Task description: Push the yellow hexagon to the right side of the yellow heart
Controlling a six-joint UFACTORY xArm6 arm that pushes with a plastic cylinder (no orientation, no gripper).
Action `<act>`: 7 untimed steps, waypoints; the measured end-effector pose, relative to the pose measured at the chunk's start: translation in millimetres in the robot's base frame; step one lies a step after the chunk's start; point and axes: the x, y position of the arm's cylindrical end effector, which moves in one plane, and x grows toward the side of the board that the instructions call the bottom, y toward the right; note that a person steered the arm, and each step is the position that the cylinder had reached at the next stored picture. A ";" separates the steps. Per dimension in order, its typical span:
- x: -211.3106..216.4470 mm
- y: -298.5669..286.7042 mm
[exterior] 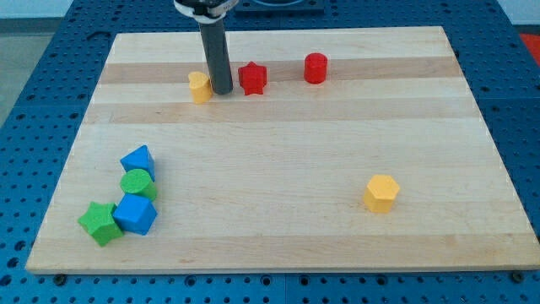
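Observation:
The yellow hexagon (381,192) lies on the wooden board at the view's lower right. The yellow heart (199,86) sits near the view's top, left of centre. My tip (222,90) rests on the board right beside the heart, on its right side, between the heart and a red star (251,78). The tip is far from the hexagon, up and to the left of it.
A red cylinder (315,67) stands right of the red star. A cluster at the lower left holds a blue block (137,160), a green cylinder (137,183), a blue cube (135,214) and a green star (99,223). The board (278,143) lies on a blue perforated table.

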 end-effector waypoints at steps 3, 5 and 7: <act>18.4 -78.6; 78.6 76.0; 174.8 282.2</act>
